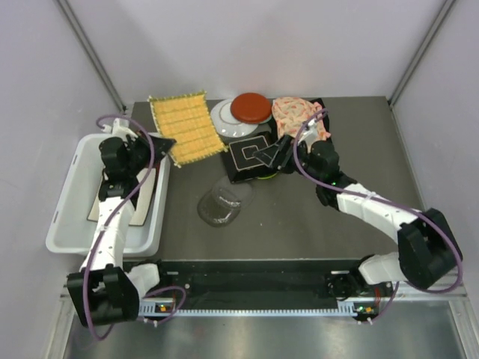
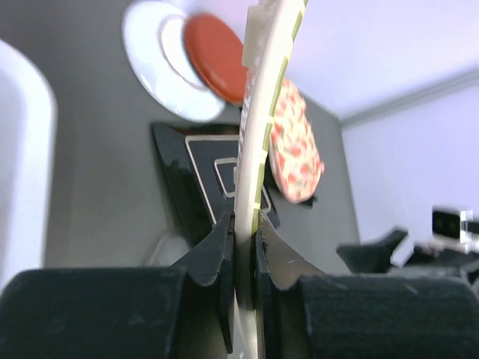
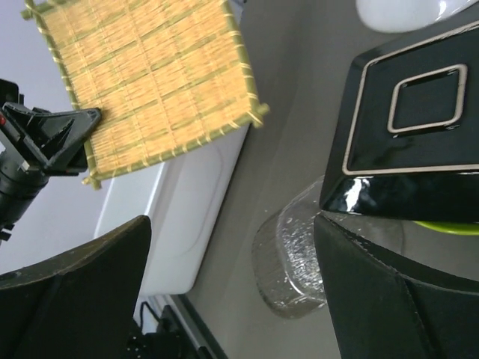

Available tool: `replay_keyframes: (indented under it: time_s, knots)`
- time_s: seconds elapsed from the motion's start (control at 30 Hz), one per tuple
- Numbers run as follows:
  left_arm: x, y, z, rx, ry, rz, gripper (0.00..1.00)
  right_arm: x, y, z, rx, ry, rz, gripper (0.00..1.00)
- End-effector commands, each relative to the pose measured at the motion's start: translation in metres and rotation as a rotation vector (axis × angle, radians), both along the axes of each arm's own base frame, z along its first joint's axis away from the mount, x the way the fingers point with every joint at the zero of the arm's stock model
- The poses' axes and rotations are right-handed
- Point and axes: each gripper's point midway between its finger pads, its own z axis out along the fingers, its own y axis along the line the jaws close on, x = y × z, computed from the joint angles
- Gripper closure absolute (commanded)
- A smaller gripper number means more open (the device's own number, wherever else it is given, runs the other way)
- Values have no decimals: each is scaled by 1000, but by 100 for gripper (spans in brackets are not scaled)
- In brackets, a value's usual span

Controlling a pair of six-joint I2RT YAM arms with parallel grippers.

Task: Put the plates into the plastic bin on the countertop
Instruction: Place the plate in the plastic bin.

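My left gripper (image 1: pixel 163 143) is shut on the left edge of the yellow woven square plate (image 1: pixel 187 127) and holds it in the air just right of the white plastic bin (image 1: pixel 63 224). In the left wrist view the jaws (image 2: pixel 245 224) pinch the plate's edge (image 2: pixel 254 149). My right gripper (image 1: pixel 271 155) is open and empty over the black square plate with white outline (image 1: pixel 247 158). In the right wrist view its wide-spread fingers (image 3: pixel 404 299) flank the clear glass plate (image 3: pixel 292 254), with the black plate's (image 3: pixel 412 134) corner at the right finger.
The bin holds a cream plate (image 1: pixel 112 198) and a dark one. A red plate (image 1: pixel 251 107) lies on a white plate (image 1: pixel 227 120) at the back, beside a floral plate (image 1: pixel 296 116). A lime plate (image 1: pixel 266 177) peeks from under the black one. The glass plate (image 1: pixel 223 203) lies mid-counter.
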Motion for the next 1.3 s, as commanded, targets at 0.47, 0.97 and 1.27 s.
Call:
replay_keyframes:
  time_s: [0.47,0.97,1.27]
  knots:
    - [-22,148,66,-252,-29,643,100,-16,-156,2,-107,-66,-346,6]
    - [-63,200,43,-122,50,976,100,-24,-169,2,-101,-82,-341,6]
    - [-34,193,-22,-100,140,850,100,-24,-167,1,-110,-89,-326,6]
